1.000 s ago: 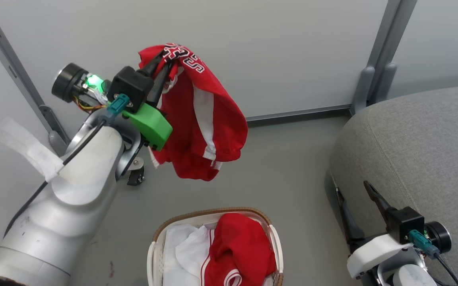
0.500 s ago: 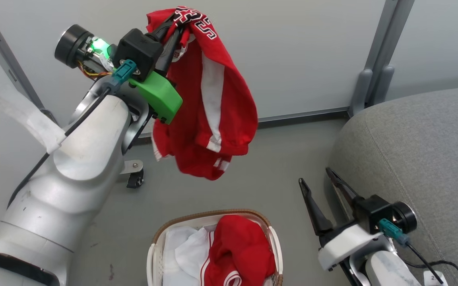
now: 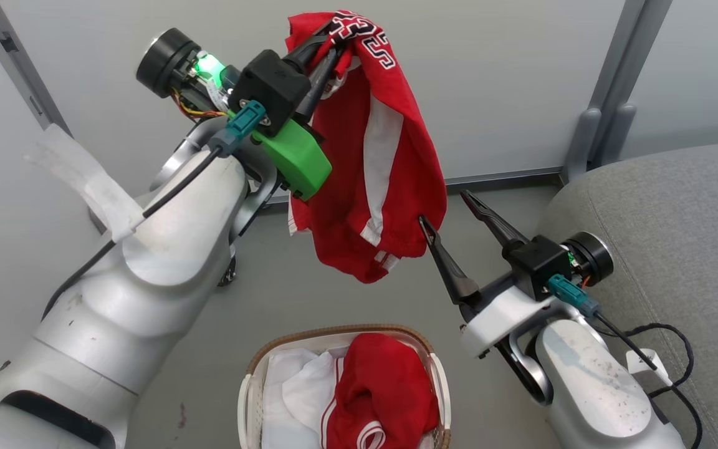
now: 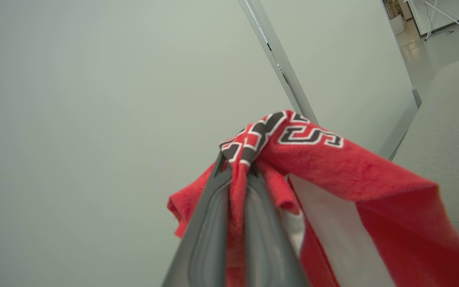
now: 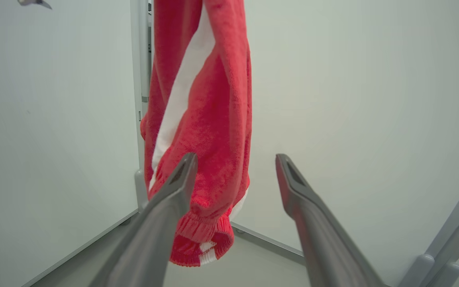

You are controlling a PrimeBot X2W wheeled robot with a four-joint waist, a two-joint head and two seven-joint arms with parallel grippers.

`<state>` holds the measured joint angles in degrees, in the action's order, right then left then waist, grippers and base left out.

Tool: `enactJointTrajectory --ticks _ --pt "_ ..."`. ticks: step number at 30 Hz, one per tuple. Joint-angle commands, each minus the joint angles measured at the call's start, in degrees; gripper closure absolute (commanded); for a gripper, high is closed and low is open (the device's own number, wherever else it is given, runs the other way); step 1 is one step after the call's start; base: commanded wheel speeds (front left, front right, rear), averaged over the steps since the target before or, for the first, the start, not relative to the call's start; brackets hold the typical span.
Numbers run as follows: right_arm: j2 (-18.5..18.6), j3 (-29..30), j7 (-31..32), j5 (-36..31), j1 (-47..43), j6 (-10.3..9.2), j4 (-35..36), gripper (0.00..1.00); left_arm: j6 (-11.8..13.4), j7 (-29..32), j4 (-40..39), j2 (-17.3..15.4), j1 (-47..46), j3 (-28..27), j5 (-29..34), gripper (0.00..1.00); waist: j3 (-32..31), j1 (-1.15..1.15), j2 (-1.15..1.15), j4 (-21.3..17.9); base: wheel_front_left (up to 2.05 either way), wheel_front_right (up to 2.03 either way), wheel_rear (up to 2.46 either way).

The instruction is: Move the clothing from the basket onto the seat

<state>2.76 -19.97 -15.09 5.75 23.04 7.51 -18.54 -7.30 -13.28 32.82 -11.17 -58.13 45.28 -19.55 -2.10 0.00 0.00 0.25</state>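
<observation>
Left claw (image 3: 329, 30) holds a red garment (image 3: 390, 156) aloft; right claw (image 3: 443, 207) stands open by its hem.

The grey seat (image 3: 677, 218) lies to the right of the right claw. The red garment, white-striped with black-and-white lettering, hangs from the left claw, whose fingers are clamped together on a bunched fold near the lettering. Its lower hem dangles just beside the right claw's left finger (image 5: 173, 191); that claw's fingers stand wide apart with nothing between them. Below both claws the basket (image 3: 248, 386) sits on the floor, a second red garment (image 3: 384, 386) heaped on its white liner (image 3: 290, 393).
</observation>
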Motion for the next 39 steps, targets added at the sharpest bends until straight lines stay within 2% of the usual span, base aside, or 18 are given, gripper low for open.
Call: enactJointTrajectory --ticks 1,7,13,14,15,22,23,31,32,33,34,35,36,39 --pt "0.2 -0.6 -0.1 -0.1 1.2 -0.04 -0.8 0.00 -0.2 -0.4 -0.6 0.5 -0.5 0.4 -0.2 1.00 0.1 0.00 0.00 0.4 0.00 0.00 0.00" --pt "0.2 -4.1 -0.1 1.7 4.6 -0.04 -4.9 0.00 -0.2 -0.8 -2.3 1.1 0.7 1.9 -0.4 1.00 0.2 0.00 0.00 1.9 0.00 0.00 0.00" --pt "0.2 -7.3 -0.1 7.4 7.8 -0.04 -9.0 0.00 -0.2 -1.1 -4.0 1.5 2.1 2.6 -1.0 1.00 0.3 0.00 0.00 2.8 0.00 0.00 0.00" --pt "0.2 -8.1 -0.1 7.8 8.3 -0.04 -9.9 0.19 -0.2 -1.1 -4.2 1.5 2.5 2.7 -1.0 1.00 0.3 0.00 0.00 3.0 0.00 0.00 0.00" --pt "0.2 -8.7 -0.1 8.2 8.7 -0.04 -10.5 0.49 -0.2 -1.1 -4.3 1.5 2.8 2.8 -1.2 1.00 0.3 0.00 0.00 3.1 0.00 0.00 0.00" --pt "0.2 -9.4 -0.1 8.8 10.3 -0.04 -12.8 0.98 0.4 -1.4 -4.2 1.2 5.8 2.7 -2.8 1.00 0.2 0.00 0.00 3.0 0.00 0.00 0.00" --pt "0.2 -9.3 -0.1 8.7 10.1 -0.04 -12.7 1.00 0.5 -1.4 -4.1 1.1 6.2 2.7 -3.0 1.00 0.1 0.00 0.00 2.9 0.00 0.00 0.00" --pt "0.2 -7.2 -0.1 6.2 7.9 -0.04 -11.2 1.00 2.4 -1.9 -2.9 0.4 12.3 0.5 -5.8 1.00 0.0 0.00 0.00 2.0 0.00 0.00 0.00" --pt "0.2 -6.5 -0.1 5.9 7.6 -0.04 -10.9 1.00 2.6 -1.9 -2.6 0.4 13.6 0.0 -6.5 0.91 0.0 0.00 0.00 1.9 0.00 0.00 0.00" --pt "0.2 -6.0 -0.1 5.7 7.3 -0.04 -10.6 1.00 2.8 -2.0 -2.3 0.4 14.5 -0.3 -6.9 0.77 0.0 0.00 0.00 1.8 0.00 0.00 0.00" --pt "0.2 -5.2 -0.1 5.4 7.1 -0.04 -10.2 1.00 3.0 -1.9 -2.0 0.4 15.7 -0.7 -7.1 0.58 0.0 0.00 0.00 1.7 0.00 0.00 0.00" --pt "0.2 -4.7 -0.1 5.2 6.8 -0.04 -9.9 1.00 3.2 -1.9 -2.0 0.5 16.7 -1.0 -7.4 0.23 0.0 0.00 0.00 1.6 0.00 0.00 0.00" --pt "0.2 -3.9 -0.1 4.9 6.5 -0.04 -9.7 1.00 3.4 -1.9 -2.0 0.7 18.1 -1.6 -7.6 0.00 0.0 0.00 0.00 1.6 0.00 0.00 0.00" --pt "0.2 -2.0 -0.1 4.0 5.6 -0.04 -8.9 1.00 3.9 -1.9 -2.3 1.2 22.3 -3.1 -7.7 0.00 0.2 0.00 0.00 1.5 0.00 0.00 0.00"
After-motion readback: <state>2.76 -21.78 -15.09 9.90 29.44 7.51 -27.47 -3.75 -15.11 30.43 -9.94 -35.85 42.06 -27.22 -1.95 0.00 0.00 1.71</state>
